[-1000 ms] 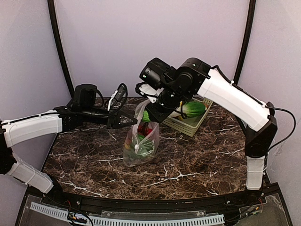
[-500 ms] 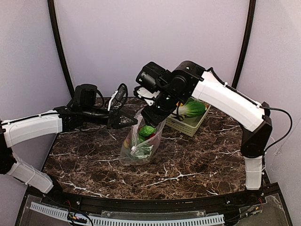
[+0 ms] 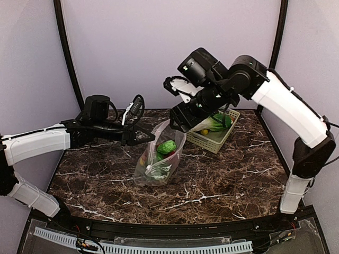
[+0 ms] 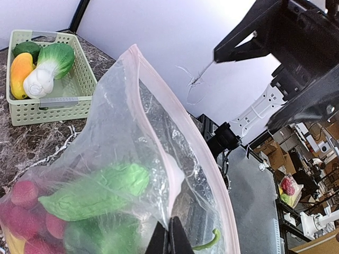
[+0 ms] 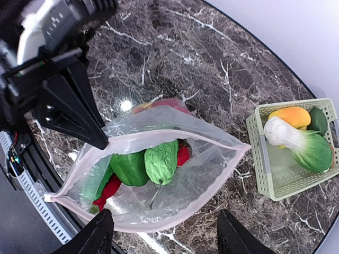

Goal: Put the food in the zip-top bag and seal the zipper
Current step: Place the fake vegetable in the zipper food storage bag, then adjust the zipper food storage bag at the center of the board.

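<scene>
One basket (image 3: 210,142) near zip-top bag (image 3: 151,170)

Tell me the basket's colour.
The basket is pale green, clearest in the right wrist view.

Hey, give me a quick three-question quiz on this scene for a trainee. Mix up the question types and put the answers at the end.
1. True or false: the pale green lattice plastic basket holds nothing.
2. Multiple choice: the left gripper is shut on A) the pink-edged rim of the clear dotted plastic zip-top bag; B) the basket; C) nothing.
3. Short answer: how do the jaws of the right gripper stand, and where is it relative to the bag?

Key
1. False: it holds a white-green toy bok choy and a yellow-orange toy piece.
2. A.
3. Open and empty, above the bag's open mouth.
</scene>
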